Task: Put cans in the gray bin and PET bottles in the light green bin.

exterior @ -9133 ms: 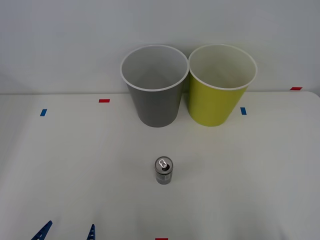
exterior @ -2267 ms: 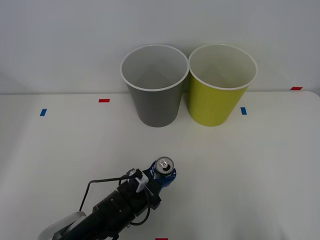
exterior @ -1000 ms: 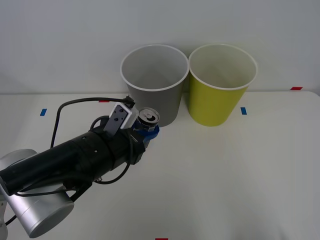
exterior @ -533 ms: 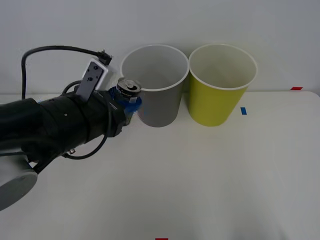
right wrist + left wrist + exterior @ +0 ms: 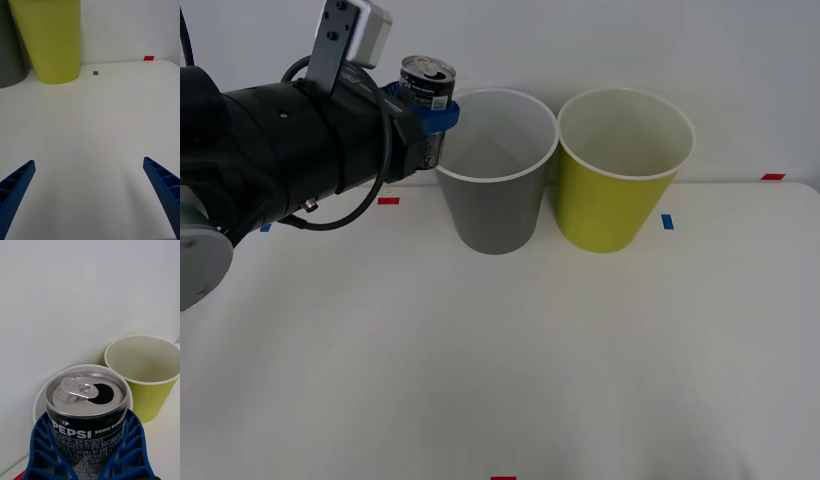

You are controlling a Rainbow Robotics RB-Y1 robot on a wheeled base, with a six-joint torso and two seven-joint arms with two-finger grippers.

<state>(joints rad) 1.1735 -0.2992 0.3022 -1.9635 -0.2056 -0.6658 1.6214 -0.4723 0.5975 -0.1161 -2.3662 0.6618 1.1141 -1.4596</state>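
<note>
Blue ribbed fingers (image 5: 45,450) of the left hand (image 5: 425,105) are squeezed tight on the two sides of the can (image 5: 427,82). It is a dark can with a shiny silver top, and the pull-tab hole is open. The can stands up straight in the grip. It is held high in the air, off the counter (image 5: 580,360), right by the near-left edge of the gray bin (image 5: 492,170). In the left wrist view the can (image 5: 88,416) sits in front of the gray bin's white rim (image 5: 129,397), and you can read "PEPSI" on its side.

The gray bin stands at the back of the counter by the white wall. The light green bin (image 5: 620,170) stands just beside it on the right, and their rims almost touch. Both bins are upright and pale inside.

The right hand (image 5: 90,195) hangs low over the counter, well away from the bins, with its two blue fingers (image 5: 15,183) spread wide and nothing between them. From there you can see the light green bin (image 5: 48,41) and a bit of the gray bin (image 5: 11,48).

Small red (image 5: 388,201) and blue (image 5: 666,221) tape marks are stuck on the counter.
</note>
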